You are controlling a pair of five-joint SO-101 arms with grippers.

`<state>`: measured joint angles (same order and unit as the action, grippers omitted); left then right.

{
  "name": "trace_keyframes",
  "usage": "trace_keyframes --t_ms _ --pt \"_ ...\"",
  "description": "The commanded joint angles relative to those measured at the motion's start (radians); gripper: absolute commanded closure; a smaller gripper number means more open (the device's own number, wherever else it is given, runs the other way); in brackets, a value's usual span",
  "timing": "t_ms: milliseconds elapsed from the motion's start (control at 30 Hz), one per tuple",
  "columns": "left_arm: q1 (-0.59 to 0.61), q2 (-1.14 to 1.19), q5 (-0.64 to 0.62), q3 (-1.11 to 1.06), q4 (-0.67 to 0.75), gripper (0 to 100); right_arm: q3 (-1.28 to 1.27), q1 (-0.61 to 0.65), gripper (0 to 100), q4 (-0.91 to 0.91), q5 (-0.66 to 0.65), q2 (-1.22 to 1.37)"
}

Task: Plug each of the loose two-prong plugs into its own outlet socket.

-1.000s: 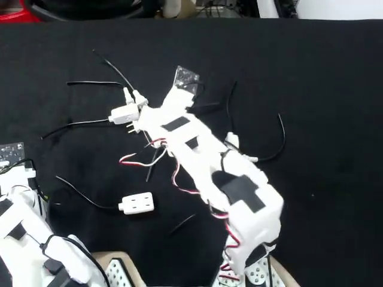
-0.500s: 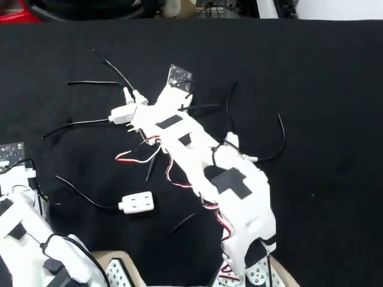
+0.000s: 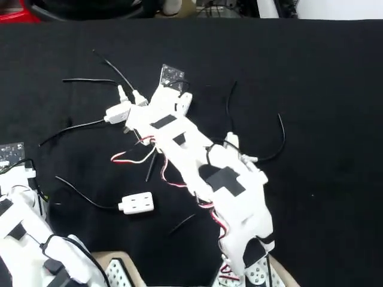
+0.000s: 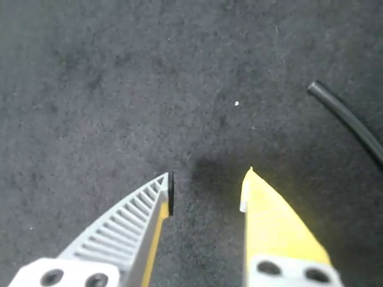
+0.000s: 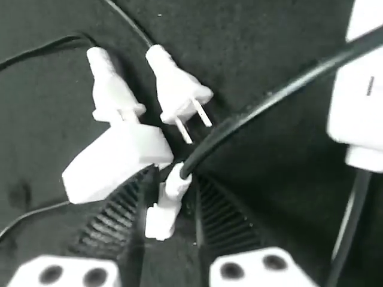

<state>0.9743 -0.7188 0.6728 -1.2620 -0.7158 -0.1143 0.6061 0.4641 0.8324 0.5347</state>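
Looks like 1 plug is seated in the far-left outlet. The 2nd plug lies loose just right of it, prongs bare. R gripper pinches a 3rd plug just beside that outlet. Near outlet looks empty afaict, so most is left. L gripper is spread over bare cloth.

The high camera looks steeply down over the table, with the arm bases at its near edge. The left wrist camera faces down past the left gripper, very near the table. The right wrist camera looks along the right gripper, close on its pinched plug and the socket block. The high view shares that socket block.
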Motion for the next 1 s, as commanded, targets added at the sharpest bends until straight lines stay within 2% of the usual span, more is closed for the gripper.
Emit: trace_keyframes --t_ms 0,200,367,533,600,767,900,967 --pt "-0.012 -0.003 -0.009 0.033 0.015 80 0.081 0.003 98.6 0.143 0.028 -0.018" --pt "-0.012 -0.002 -0.009 0.028 0.015 80 0.232 -0.051 98.7 0.508 0.006 -0.065" --pt "-0.03 -0.011 -0.008 -0.015 0.052 80 0.286 -0.057 98.7 0.786 -0.201 -0.24" --pt "-0.081 -0.011 -0.011 -0.074 0.12 80 0.219 -0.051 98.7 0.931 -0.339 -0.46" --pt "-0.124 -0.012 -0.034 -0.091 0.143 80 0.151 -0.049 98.7 0.936 -0.373 -0.576" --pt "-0.226 -0.012 -0.238 -0.09 0.221 81 -0.082 -0.055 98.7 0.821 -0.399 -0.923" --pt "-0.358 -0.072 -0.327 -0.087 0.221 81 -0.341 -0.057 98.7 0.594 -0.394 -1.135" --pt "-0.447 -0.153 -0.367 -0.087 0.167 81 -0.493 -0.058 98.7 0.42 -0.394 -1.201"
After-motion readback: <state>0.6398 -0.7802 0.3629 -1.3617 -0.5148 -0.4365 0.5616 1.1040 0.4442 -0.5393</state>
